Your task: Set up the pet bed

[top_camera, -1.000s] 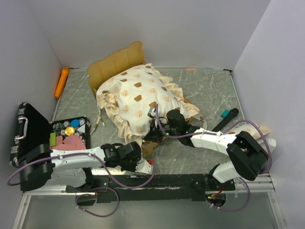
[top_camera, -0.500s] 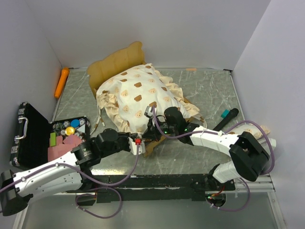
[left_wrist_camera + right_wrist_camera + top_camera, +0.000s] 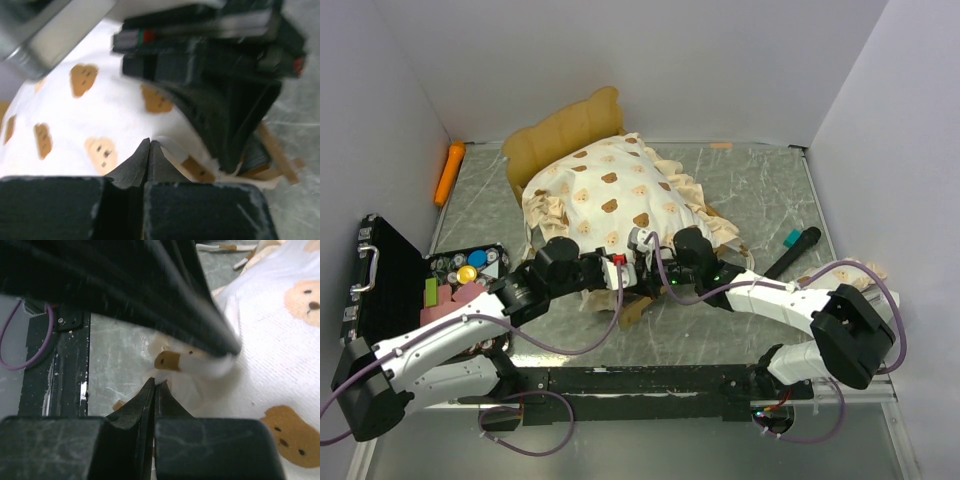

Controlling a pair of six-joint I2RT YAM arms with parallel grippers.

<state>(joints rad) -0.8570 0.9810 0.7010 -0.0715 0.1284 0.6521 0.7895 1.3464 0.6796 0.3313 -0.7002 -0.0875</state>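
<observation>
The pet bed stands at the back left, its wavy light-wood headboard rising behind the cream bear-print mattress, which lies bulged over the frame. A corner of the wooden frame shows under the near edge. My left gripper is shut on a pinched edge of the mattress cloth. My right gripper sits right beside it, shut, with a bit of the white ruffle pinched at its tips. In each wrist view the other arm fills the top.
An open black case holding coloured items lies at the left. An orange object rests by the left wall. A black and teal tool lies at the right, near a cream thing partly hidden behind the right arm.
The left arm has swung up from low by the mattress's near edge to beside the right gripper. The right gripper has barely moved and stayed on the ruffle.
</observation>
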